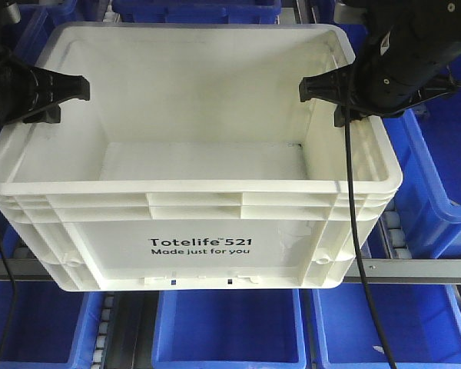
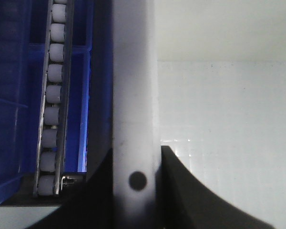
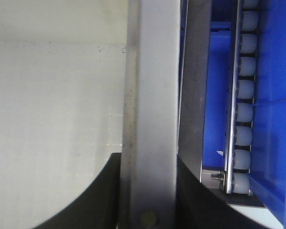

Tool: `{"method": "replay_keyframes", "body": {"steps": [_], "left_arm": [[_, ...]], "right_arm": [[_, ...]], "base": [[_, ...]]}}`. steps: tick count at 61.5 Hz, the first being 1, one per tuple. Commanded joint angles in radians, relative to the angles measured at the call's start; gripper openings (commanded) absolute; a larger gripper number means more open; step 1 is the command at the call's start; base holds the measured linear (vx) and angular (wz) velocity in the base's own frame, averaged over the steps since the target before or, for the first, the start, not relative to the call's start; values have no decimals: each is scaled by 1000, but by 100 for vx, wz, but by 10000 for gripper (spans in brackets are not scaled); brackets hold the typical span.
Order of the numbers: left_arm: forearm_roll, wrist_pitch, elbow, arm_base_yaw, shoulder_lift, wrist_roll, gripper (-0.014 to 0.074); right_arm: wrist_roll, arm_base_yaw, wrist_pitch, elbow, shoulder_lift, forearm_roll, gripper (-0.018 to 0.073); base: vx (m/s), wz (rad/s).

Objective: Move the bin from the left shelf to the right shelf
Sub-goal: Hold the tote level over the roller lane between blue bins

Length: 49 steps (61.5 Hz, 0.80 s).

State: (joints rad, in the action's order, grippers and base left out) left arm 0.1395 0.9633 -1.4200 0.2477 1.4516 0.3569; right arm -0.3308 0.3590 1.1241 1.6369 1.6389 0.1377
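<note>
Carrying step seems in hand: left gripper (image 1: 78,88) and right gripper (image 1: 309,89) each clamp a side wall of the bin (image 1: 200,231); next, probably, both must travel rightward together.

Rim of white bin (image 3: 150,95) vertical at frame centre; right gripper (image 3: 148,167) pinches it at bottom; roller track (image 3: 243,102), blue bin (image 3: 276,95) at right.
</note>
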Motion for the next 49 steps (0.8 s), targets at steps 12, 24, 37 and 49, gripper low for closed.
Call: {"method": "replay_keyframes", "body": {"steps": [12,24,37,49], "left_arm": [[64,-92,-40,-5,-59,15,-6],[64,-92,-40,-5,-59,15,-6],[64,-92,-40,-5,-59,15,-6],[64,-92,-40,-5,-59,15,-6]], "right_arm": [[2,-13,-54,36,-56,89,8],[2,-13,-55,36,-56,89,8],[2,-13,-55,36,-56,89,8],[2,-13,-55,36,-56,89,8]], "base": [[8,-5],[5,-5],[2,-2],[0,0]]}}
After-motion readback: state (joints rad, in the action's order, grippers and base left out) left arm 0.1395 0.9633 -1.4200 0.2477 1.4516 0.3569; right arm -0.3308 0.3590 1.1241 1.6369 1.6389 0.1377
